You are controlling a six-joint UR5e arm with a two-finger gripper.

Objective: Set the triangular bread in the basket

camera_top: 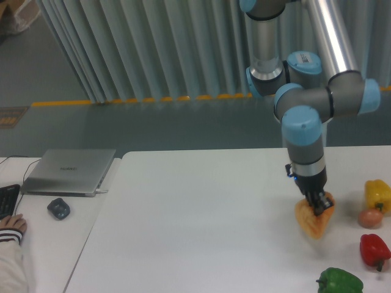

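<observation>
Hanging from the gripper (pixel 317 206), the triangular bread (pixel 314 221) points its narrow end downward, its broad upper edge caught between the two dark fingers, which are closed narrowly onto the crust. The wedge sits directly beneath the wrist, tilted a little, and a faint shadow shows on the white table (pixel 201 220) just below its tip, so it looks raised off the surface, though the gap is too small to be sure of.

Taking the bread as the landmark: the yellow bell pepper (pixel 377 195) stands to its right, near the picture's edge. The small tan ball (pixel 369 218) lies to its right as well, touching or just beside the yellow pepper's lower side. The red pepper (pixel 374 249) is to the bread's lower right, and the green pepper (pixel 339 281) is below it and slightly right, at the bottom edge. All four are apart from the bread.

Far to the bread's left, on a separate desk, lie a closed silver laptop (pixel 69 171), a dark mouse (pixel 58 209) and the corner of a keyboard (pixel 7 200), with a person's hand (pixel 12 224) resting beside it.
</observation>
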